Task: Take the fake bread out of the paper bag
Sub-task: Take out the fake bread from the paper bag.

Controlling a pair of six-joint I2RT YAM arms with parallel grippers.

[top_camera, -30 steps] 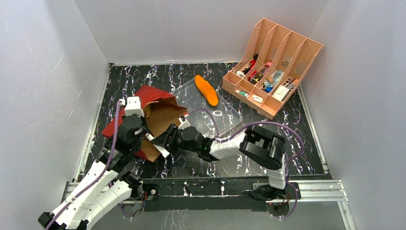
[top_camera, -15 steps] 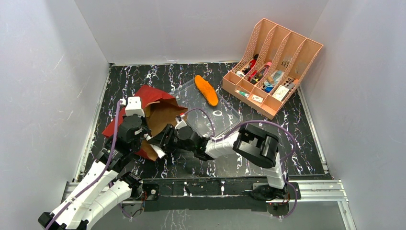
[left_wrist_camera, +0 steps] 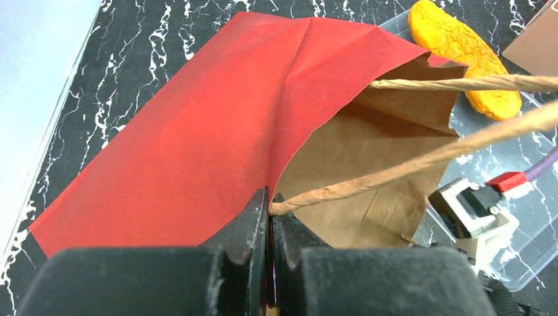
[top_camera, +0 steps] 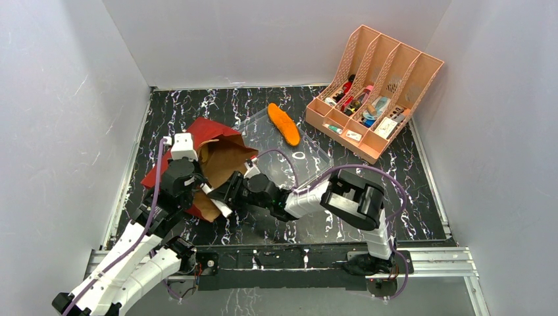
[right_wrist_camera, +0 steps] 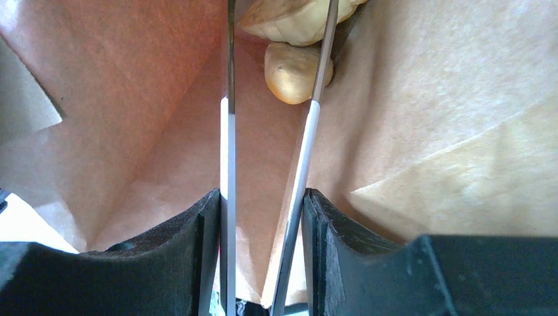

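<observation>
Right fingers (right_wrist_camera: pixel 227 131) hold tongs reaching into paper bag (right_wrist_camera: pixel 428 99), fake bread (right_wrist_camera: pixel 296 72) at their tips

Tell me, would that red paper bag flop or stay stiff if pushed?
Probably floppy: the paper bag lies creased and sagging on its side. Likely light too, since the left pincer props its mouth open by one pinched edge.

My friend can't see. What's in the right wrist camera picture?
The right gripper holds tongs that reach deep inside the brown paper bag, their two thin arms apart. Two tan fake bread pieces lie at the far end by the tongs' tips.
</observation>
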